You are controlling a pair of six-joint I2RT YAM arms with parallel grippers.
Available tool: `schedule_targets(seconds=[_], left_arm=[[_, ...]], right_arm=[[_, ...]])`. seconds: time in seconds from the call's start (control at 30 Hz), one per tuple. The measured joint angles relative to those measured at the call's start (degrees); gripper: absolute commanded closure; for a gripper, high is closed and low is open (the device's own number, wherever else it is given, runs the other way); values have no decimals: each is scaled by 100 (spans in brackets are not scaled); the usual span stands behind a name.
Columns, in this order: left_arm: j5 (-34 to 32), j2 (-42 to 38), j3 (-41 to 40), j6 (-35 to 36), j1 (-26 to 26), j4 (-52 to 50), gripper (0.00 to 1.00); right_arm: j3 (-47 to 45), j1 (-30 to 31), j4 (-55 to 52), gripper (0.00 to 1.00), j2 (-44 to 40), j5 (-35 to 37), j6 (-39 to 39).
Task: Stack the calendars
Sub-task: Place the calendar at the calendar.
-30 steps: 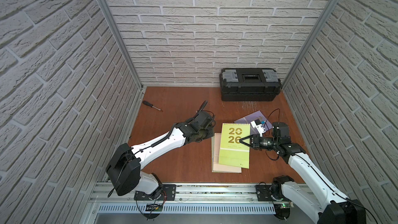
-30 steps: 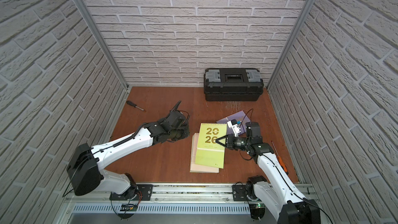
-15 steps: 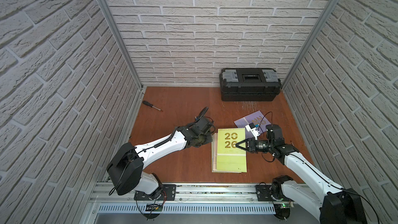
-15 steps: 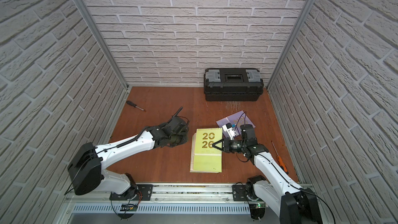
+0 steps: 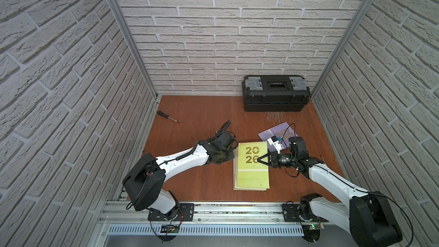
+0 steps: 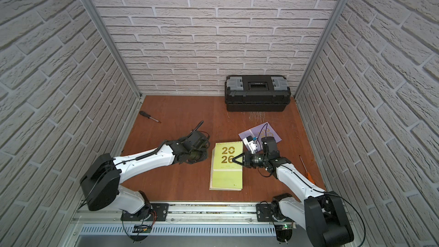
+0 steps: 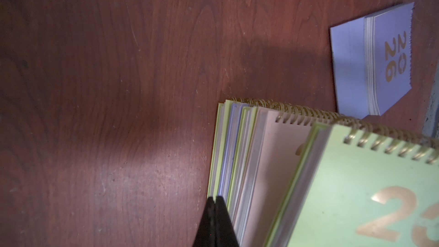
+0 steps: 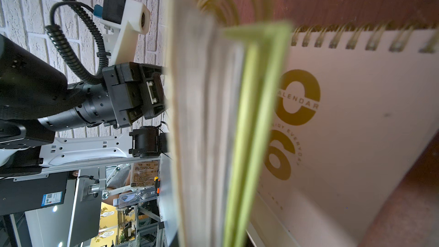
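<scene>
Calendars form a stack near the middle of the wooden table, as I see it from my remote station. My right gripper clamps the right edge of the lime green calendar on top, beside its gold "2026". The right wrist view shows that cover tipped up off the peach-pink calendar beneath it. My left gripper is pinched closed with nothing between its fingers. Its tip sits at the stack's left edge, where green, lavender and pink page edges show in the left wrist view. One lavender calendar lies apart on the table, behind the right arm toward the back wall. The wrist camera partly hides it in both top views. A black toolbox stands against the back wall. A black-handled screwdriver lies near the left wall, and an orange-handled screwdriver shows near the right wall in a top view.
</scene>
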Motion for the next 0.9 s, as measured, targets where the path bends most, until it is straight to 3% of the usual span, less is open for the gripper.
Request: schedule_targets(seconds=[0.77, 0.9], left_arm=[[151, 254, -66, -15, 2, 227, 100], [157, 273, -68, -17, 2, 232, 100]], right_arm=[[-157, 111, 793, 97, 695, -4, 192], [-157, 122, 815, 93, 726, -7, 190]])
